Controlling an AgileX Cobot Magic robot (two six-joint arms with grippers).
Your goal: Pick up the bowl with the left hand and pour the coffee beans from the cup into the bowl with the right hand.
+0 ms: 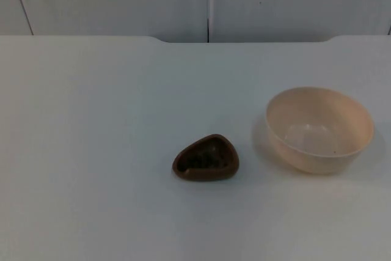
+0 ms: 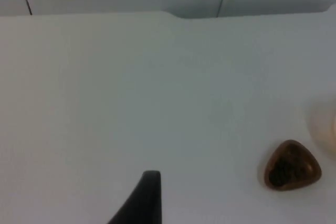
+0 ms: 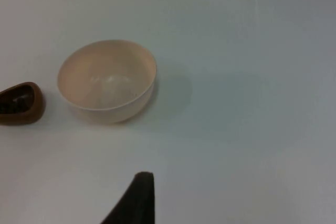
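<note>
Waiting above the table point(image 1: 91, 151) are both grippers; I cannot tell either one's state.
Sitting right of centre in the top view is the bowl point(image 1: 319, 129), looking light, stiff, slippery, best pinched at its rim; lying just left is the small brown cup point(image 1: 206, 158) holding coffee beans point(image 1: 208, 156).

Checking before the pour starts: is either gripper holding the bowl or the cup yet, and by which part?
Nothing is held. The bowl and the brown cup of beans both stand free on the table.
</note>
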